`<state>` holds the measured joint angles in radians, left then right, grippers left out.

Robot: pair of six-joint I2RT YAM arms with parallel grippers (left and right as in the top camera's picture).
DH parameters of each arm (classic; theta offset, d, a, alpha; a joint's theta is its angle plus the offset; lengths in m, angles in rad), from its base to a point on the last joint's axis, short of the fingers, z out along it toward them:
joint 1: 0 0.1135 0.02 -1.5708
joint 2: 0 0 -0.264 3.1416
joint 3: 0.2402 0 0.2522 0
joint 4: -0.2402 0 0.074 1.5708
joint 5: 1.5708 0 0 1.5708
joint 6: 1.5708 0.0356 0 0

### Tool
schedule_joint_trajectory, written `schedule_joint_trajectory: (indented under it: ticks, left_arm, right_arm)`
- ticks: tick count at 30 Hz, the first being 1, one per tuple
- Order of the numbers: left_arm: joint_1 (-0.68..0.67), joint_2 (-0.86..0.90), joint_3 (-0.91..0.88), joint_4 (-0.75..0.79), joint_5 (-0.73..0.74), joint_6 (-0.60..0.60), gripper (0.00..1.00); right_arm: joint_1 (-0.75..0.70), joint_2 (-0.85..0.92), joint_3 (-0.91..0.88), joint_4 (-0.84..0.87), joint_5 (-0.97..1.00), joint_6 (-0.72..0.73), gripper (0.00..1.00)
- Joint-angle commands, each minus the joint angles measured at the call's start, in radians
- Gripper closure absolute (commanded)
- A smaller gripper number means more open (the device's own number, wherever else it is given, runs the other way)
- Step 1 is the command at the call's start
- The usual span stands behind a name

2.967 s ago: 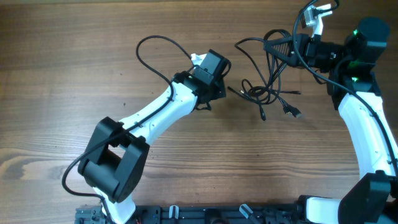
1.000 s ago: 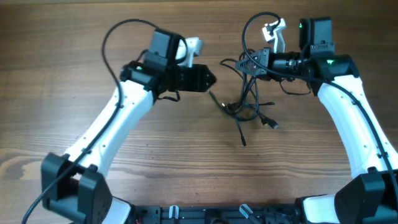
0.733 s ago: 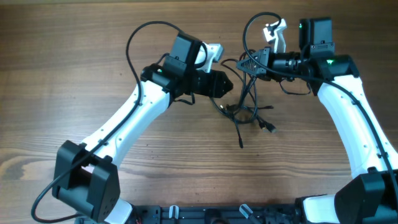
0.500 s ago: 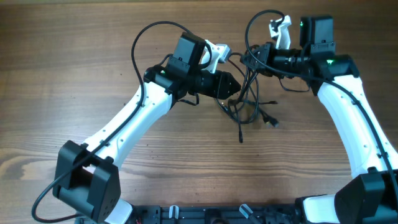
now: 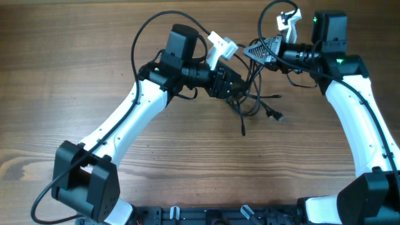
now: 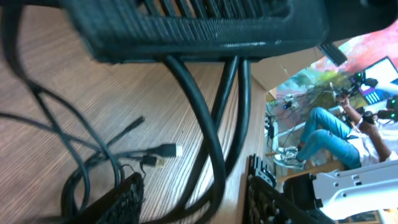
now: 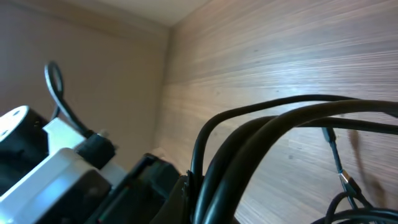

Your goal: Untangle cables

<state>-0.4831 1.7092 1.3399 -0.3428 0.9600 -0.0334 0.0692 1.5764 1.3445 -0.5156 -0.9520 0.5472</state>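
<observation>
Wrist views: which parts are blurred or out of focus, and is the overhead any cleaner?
Left wrist: the thin black cables near the lens look soft, the brown wooden table grain sharper, the room beyond brightly lit. Right wrist: the same cables loom large and smeared. Overhead: crisp, evenly lit, only faint shadows.
</observation>
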Motion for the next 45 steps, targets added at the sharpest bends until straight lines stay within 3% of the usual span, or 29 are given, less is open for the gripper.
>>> schedule_joint_trajectory:
  ticks: [1,7,10,12,13,15,16,17,18,21,24,32,41,45]
  left_arm:
    - [-0.025,0.005,0.002,0.011,-0.055,0.026,0.43]
    - [-0.064,0.006,0.002,0.087,-0.056,-0.031,0.48]
    - [-0.071,0.006,0.002,0.105,-0.056,-0.052,0.7]
    - [-0.063,0.006,0.002,0.102,-0.054,-0.105,0.96]
    - [-0.06,0.006,0.002,0.1,-0.051,-0.128,0.96]
    - [-0.051,0.005,0.002,0.101,-0.051,-0.241,0.96]
    - [-0.044,0.005,0.002,0.101,-0.051,-0.291,0.96]
    - [-0.032,0.005,0.002,0.101,-0.051,-0.355,0.96]
    - [-0.018,0.005,0.002,0.101,-0.051,-0.427,0.96]
    - [0.028,0.005,0.002,0.118,-0.015,-0.601,0.96]
    - [0.068,0.005,0.002,0.202,0.085,-0.719,0.96]
    - [0.113,0.005,0.002,0.704,0.309,-1.12,0.96]
    - [0.113,0.005,0.002,0.814,0.335,-1.316,0.96]
    - [0.127,0.005,0.002,0.941,0.36,-1.426,0.96]
  right_arm:
    - [0.004,-0.023,0.025,0.028,-0.087,0.032,0.96]
    - [0.019,-0.023,0.025,0.062,-0.06,0.063,0.96]
    - [0.017,-0.023,0.025,0.061,-0.004,0.063,0.96]
    - [0.011,-0.023,0.025,0.061,0.061,0.062,0.95]
    - [0.007,-0.023,0.025,0.058,0.12,0.06,0.93]
    - [-0.007,-0.023,0.025,0.05,0.248,0.055,0.76]
    - [-0.016,-0.023,0.025,0.046,0.306,0.055,0.63]
    - [-0.024,-0.023,0.024,0.044,0.339,0.056,0.39]
    - [-0.037,-0.023,0.024,0.043,0.356,0.055,0.26]
    - [-0.086,-0.023,0.024,0.043,0.348,0.047,0.15]
    - [-0.111,-0.023,0.024,0.041,0.293,-0.082,0.14]
    - [-0.055,-0.008,0.021,-0.075,0.166,-0.628,0.1]
    - [0.02,0.096,0.021,-0.011,0.172,-0.708,0.09]
    - [0.047,0.166,0.021,0.001,0.124,-0.708,0.1]
